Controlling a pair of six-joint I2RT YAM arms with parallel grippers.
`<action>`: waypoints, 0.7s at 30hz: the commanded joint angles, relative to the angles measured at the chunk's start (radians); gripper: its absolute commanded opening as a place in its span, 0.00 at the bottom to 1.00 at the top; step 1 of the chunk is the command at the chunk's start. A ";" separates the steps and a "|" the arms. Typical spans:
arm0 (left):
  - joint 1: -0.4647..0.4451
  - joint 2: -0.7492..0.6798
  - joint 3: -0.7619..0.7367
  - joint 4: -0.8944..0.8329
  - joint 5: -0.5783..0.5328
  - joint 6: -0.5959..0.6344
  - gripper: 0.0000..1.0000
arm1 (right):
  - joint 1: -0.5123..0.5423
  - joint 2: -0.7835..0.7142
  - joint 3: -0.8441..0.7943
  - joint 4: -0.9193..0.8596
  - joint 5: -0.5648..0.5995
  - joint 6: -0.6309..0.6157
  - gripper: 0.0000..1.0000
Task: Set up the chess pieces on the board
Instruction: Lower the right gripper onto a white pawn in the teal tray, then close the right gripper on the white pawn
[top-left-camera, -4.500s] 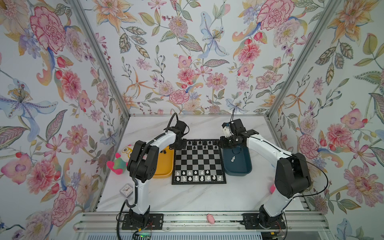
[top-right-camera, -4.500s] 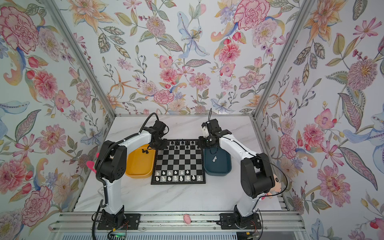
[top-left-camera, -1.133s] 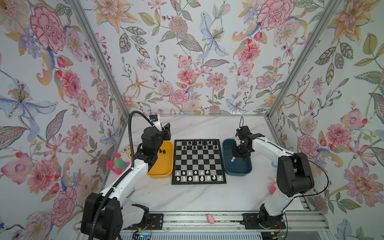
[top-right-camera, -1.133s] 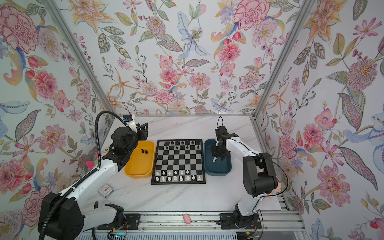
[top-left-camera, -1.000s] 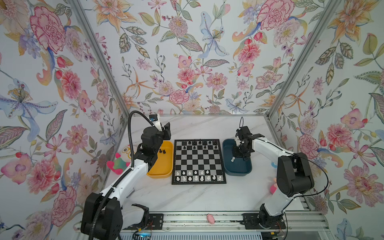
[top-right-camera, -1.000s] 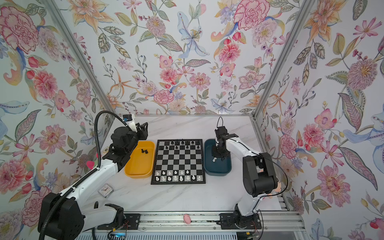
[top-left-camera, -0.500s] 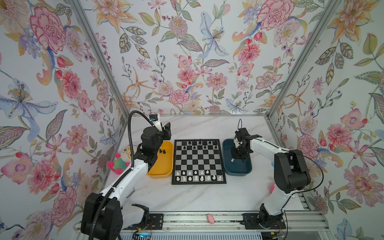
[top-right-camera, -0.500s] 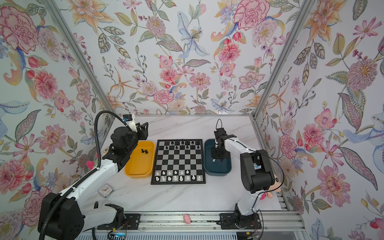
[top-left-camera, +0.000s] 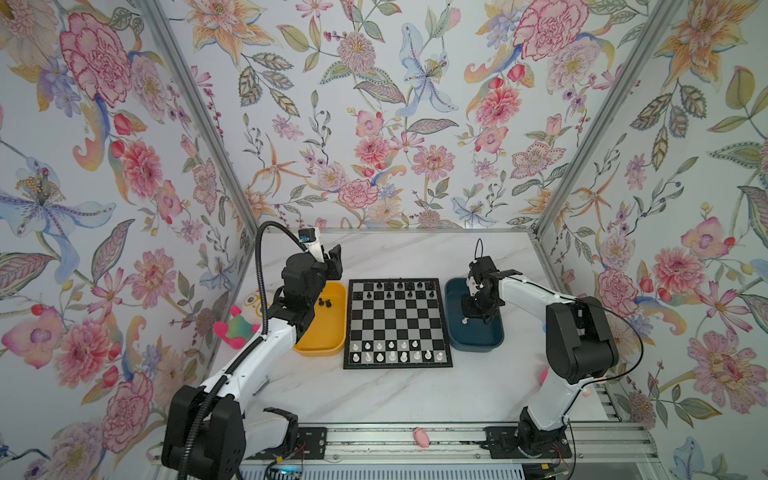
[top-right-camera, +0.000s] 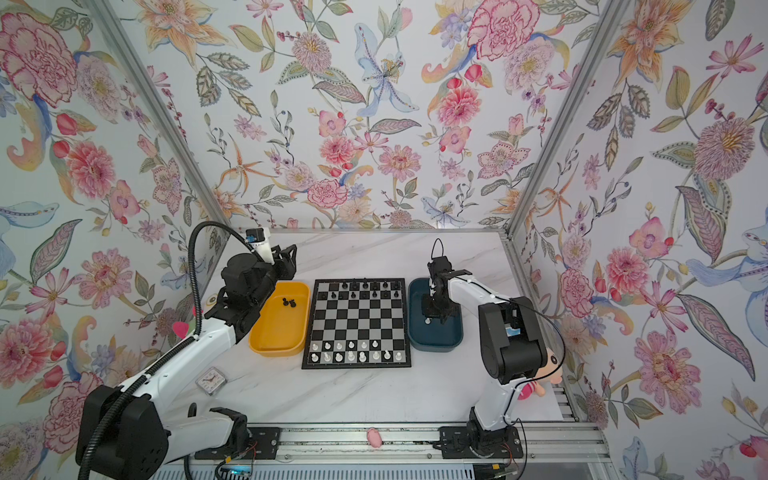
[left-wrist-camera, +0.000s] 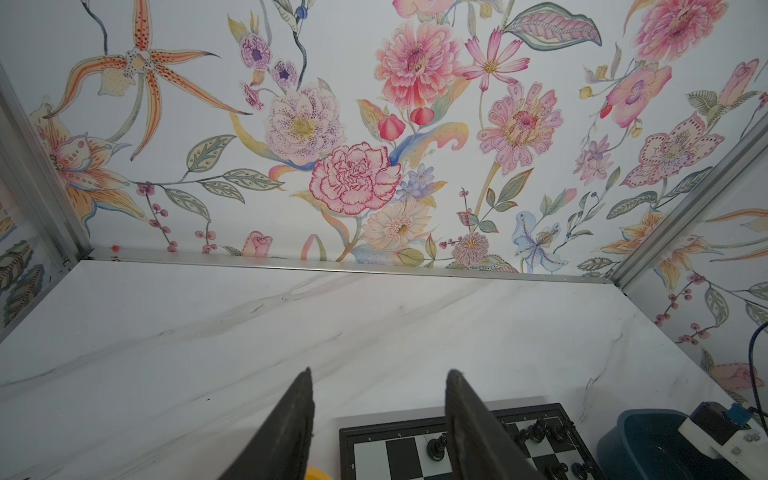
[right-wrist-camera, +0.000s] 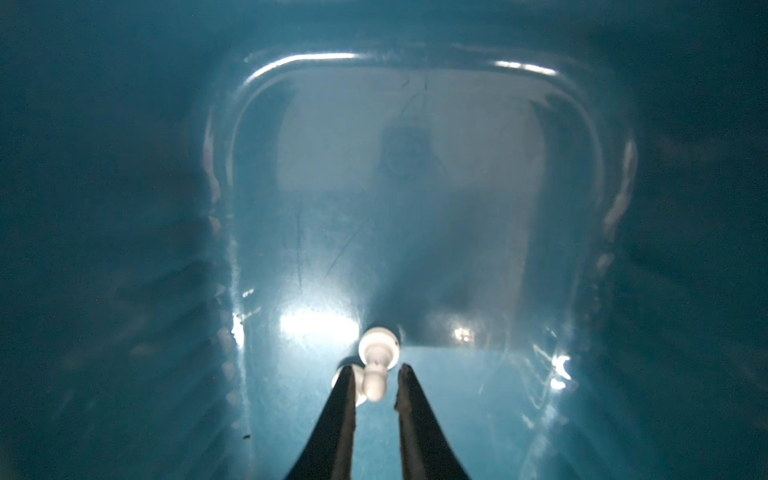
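The white pawn (right-wrist-camera: 376, 361) sits in the dark blue tray (top-left-camera: 473, 345), right of the board (top-left-camera: 398, 328), between the narrowly parted jaws of my right gripper (right-wrist-camera: 376, 372), not yet pinched. The yellow tray (top-left-camera: 322, 336), left of the board, holds black pieces (top-left-camera: 325, 302). My left gripper (left-wrist-camera: 378, 374) hangs half open and empty near it.

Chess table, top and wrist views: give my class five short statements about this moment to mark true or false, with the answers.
1. The right hand is inside the dark blue tray. True.
2. The left hand grips a black piece. False: its fingers stand apart with nothing between them.
3. On the board, white pieces fill the far rows. False: the white pieces stand on the near rows; the far rows hold black pieces.
4. Loose black pieces are in the yellow tray. True.
5. A white pawn lies between the right hand's fingers. True.
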 joint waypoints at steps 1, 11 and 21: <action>0.011 0.003 -0.008 0.025 0.016 -0.006 0.52 | -0.004 0.025 0.007 0.002 -0.008 0.007 0.20; 0.010 0.005 -0.008 0.025 0.020 -0.011 0.53 | -0.004 0.040 0.013 0.008 -0.011 0.005 0.19; 0.010 0.013 0.000 0.021 0.028 -0.017 0.53 | -0.004 0.052 0.023 0.008 -0.012 0.001 0.16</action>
